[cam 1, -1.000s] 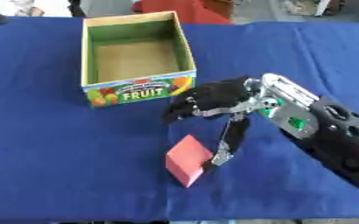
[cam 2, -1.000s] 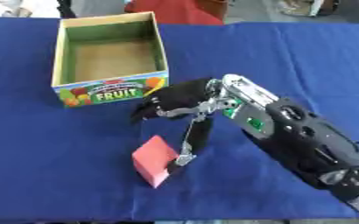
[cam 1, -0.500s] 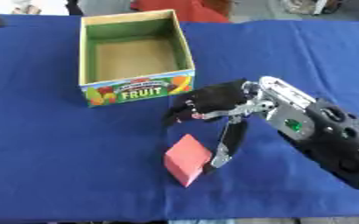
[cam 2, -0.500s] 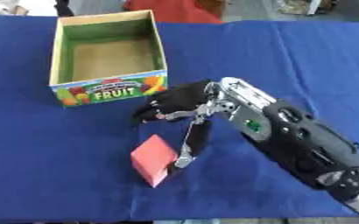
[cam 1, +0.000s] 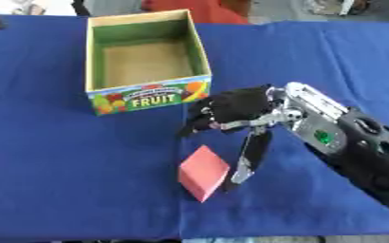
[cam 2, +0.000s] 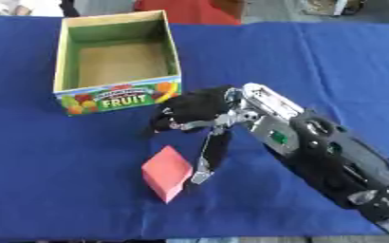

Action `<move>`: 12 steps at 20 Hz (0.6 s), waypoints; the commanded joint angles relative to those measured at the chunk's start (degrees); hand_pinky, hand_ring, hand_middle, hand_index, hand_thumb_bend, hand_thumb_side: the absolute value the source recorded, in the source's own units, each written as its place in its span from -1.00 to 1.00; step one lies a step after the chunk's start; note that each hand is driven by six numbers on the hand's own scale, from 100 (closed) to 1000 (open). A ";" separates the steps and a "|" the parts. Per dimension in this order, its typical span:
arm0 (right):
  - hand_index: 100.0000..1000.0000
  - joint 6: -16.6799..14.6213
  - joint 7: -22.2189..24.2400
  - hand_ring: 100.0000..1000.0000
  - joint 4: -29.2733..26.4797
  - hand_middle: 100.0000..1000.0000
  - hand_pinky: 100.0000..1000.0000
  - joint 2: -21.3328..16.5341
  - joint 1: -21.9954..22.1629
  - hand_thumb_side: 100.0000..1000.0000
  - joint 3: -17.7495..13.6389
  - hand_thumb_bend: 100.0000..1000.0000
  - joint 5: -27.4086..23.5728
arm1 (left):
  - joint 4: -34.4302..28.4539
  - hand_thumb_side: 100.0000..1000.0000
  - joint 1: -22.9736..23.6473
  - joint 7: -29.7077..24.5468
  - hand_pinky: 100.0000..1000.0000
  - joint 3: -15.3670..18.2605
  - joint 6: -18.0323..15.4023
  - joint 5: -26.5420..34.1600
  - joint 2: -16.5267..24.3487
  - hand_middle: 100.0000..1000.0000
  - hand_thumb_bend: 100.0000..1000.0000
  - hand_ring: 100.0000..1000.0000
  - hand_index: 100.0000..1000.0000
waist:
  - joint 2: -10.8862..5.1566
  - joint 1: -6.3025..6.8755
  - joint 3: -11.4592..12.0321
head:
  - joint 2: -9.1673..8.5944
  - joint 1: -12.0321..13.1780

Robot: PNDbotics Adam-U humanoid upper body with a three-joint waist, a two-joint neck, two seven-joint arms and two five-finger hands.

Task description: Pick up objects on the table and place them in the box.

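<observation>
A blue cloth covers the desk (cam 1: 57, 156), where a pink-red block (cam 1: 203, 172) lies just in front of the open cardboard FRUIT box (cam 1: 144, 59), green inside, while the right robot hand (cam 1: 235, 111) hovers beside the block, fingers spread, one long finger seemingly touching its edge.

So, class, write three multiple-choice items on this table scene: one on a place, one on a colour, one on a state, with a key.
1. Where does the red block lie?
A. inside the box
B. on the blue cloth, nearer the camera than the box
C. on the box's rim

2. What colour is the box's inner wall?
A. green
B. white
C. black

3. What does the box hold?
A. two blocks
B. a cup
C. nothing visible

Key: B, the block rests on the cloth beside the right hand; A, green walls show; C, only its bare floor shows.
</observation>
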 commanded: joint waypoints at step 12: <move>1.00 -14.17 8.81 0.60 0.56 0.10 0.86 -1.51 1.07 0.30 -0.78 0.02 2.87 | -0.97 0.73 -0.49 -0.25 -0.01 0.48 0.08 -0.01 0.93 0.62 -1.00 0.58 0.65 | -0.28 0.09 0.35 | 0.37 -0.06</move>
